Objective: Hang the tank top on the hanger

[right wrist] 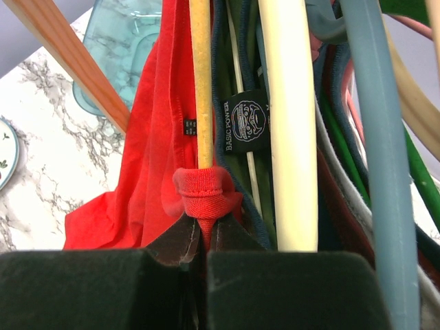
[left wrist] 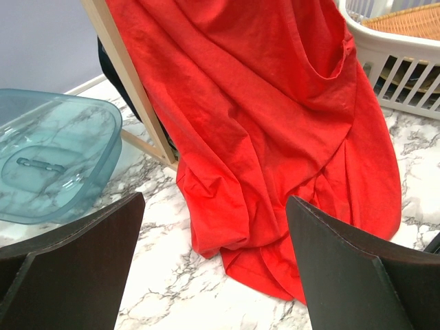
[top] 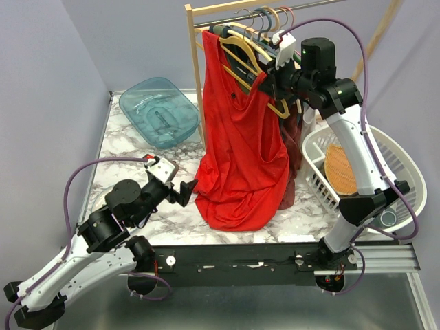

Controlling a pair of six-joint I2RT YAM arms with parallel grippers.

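We noted tank top (top: 240,158) hanging at rack (top: 196,69), hem on table (top: 130,148). Right gripper (right wrist: 205,234) pinched strap (right wrist: 203,189) against hanger (right wrist: 199,82). Left gripper (top: 188,188) spread beside hem. We judged: seat strap over shoulder notch before release.

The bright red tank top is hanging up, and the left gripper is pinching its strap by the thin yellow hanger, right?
Not the left. The right gripper pinches the strap of the bright red tank top by the thin yellow hanger; the right wrist view shows it.
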